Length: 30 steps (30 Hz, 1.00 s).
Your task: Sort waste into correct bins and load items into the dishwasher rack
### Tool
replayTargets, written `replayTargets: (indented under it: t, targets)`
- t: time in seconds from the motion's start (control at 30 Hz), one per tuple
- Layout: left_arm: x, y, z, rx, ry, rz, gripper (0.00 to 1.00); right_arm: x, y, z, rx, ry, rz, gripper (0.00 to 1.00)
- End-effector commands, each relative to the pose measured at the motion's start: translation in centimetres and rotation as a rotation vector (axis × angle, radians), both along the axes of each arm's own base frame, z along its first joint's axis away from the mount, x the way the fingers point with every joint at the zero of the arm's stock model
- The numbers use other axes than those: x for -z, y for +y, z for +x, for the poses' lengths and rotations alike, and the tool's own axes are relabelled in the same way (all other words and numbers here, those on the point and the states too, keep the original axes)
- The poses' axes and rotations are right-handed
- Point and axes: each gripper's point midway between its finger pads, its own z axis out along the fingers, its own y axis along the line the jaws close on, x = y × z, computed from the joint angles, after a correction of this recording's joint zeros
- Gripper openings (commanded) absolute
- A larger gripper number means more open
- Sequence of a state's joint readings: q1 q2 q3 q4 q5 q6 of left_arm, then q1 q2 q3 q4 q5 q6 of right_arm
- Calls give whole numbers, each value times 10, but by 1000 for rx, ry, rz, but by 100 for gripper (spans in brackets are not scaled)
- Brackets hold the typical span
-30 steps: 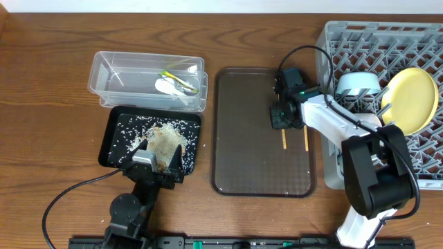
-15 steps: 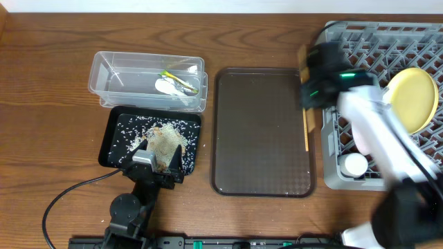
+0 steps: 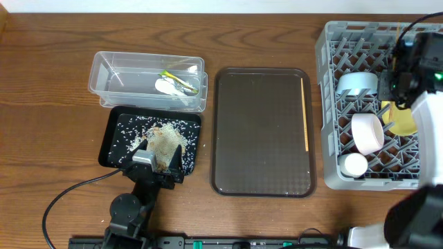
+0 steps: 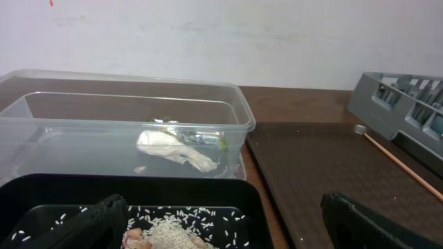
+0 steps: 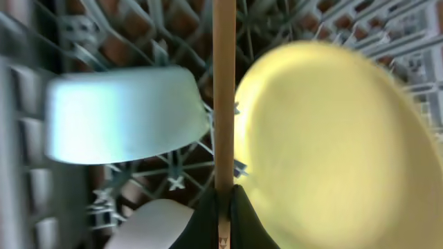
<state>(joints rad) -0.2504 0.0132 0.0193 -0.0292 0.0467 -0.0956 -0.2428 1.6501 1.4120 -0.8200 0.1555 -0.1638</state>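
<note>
The left gripper [image 3: 163,158] is hovering, spread wide, over the rice-strewn black tray [image 3: 109,142]. Farther off, the right gripper [image 5: 223,199] is pinching a chopstick [image 5: 223,90] over the rack [image 3: 322,55], between blue bowl [image 5: 118,114] and yellow plate [image 5: 332,138].

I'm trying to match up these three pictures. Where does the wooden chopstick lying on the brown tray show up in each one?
Overhead: the chopstick lies along the right edge of the brown tray.
Left wrist: the chopstick slants across the far right.
Right wrist: not in it; the stick there is a second chopstick, pinched in the right gripper.
Shared landmark: the grey rack.
</note>
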Motion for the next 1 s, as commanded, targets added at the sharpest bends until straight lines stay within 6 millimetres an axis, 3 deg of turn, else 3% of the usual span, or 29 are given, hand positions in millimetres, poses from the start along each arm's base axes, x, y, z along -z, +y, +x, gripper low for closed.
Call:
replayTargets:
  t: [0.0,0.03,0.1,0.17,0.27,0.33,0.47,0.57,0.7,0.87,0.97]
  targets:
    - [16,2,0,-7,45,29,91,16,-15,-4,12,66,-58,1]
    - [16,2,0,-7,45,29,91,19,-15,-3,13,69,-54,6]
    - [16,2,0,-7,45,29,91,22,-10,0,-1,71,-44,39]
    - [16,2,0,-7,45,29,91,18,-4,1,-13,64,-51,50]
    - [16,2,0,-7,45,29,91,5,16,2,-17,22,-18,52]
    - [16,2,0,-7,45,29,91,-6,43,2,-39,-20,59,52]
    - [16,2,0,-7,45,29,91,-24,122,-8,-141,-53,285,48]
    - [16,2,0,-7,45,29,91,-19,170,-21,-200,3,370,44]
    - [16,2,0,-7,45,29,91,12,209,-33,-223,99,334,40]
    - [16,2,0,-7,45,29,91,70,210,-28,-113,160,136,36]
    - [16,2,0,-7,45,29,91,100,212,-21,-111,195,111,35]
